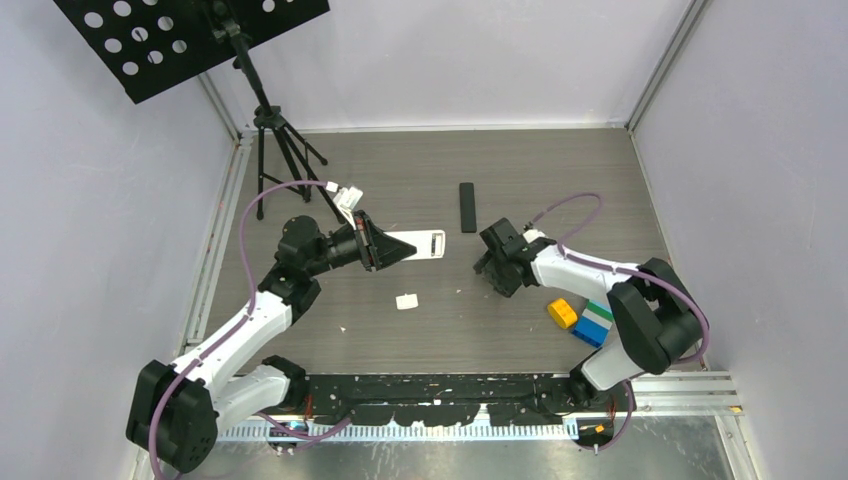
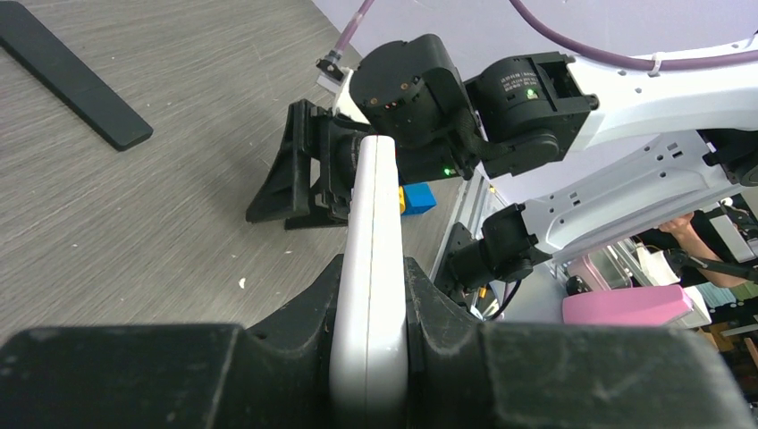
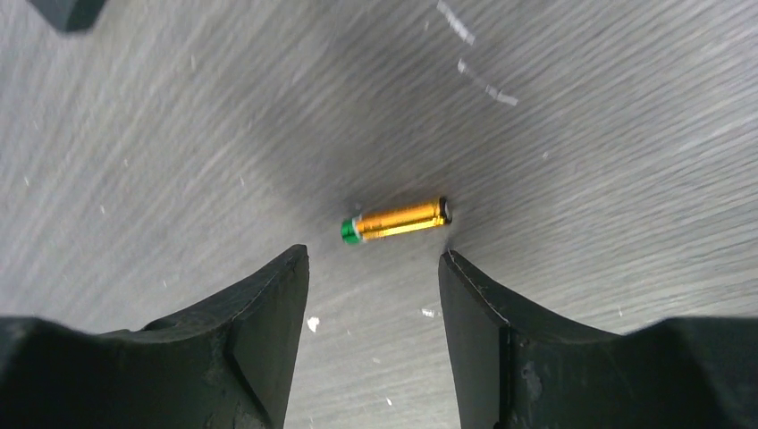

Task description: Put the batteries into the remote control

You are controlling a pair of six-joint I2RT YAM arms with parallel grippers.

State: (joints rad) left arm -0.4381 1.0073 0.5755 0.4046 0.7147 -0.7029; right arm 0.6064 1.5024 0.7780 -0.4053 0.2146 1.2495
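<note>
L gripper (image 2: 368, 295) clamps white remote (image 2: 375, 197); R gripper (image 3: 374, 286) jaws apart above gold battery (image 3: 398, 220), grey woodgrain table (image 1: 560, 170), white walls (image 1: 450, 60)

Gold, green-tipped battery (image 3: 396, 220); white remote (image 2: 371, 268)

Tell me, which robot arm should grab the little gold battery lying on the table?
The right arm. Its open jaws hang over the small gold cylindrical battery with a green end on the grey wood-grain table. The left arm's jaws are shut on the flat white plastic remote control.
</note>
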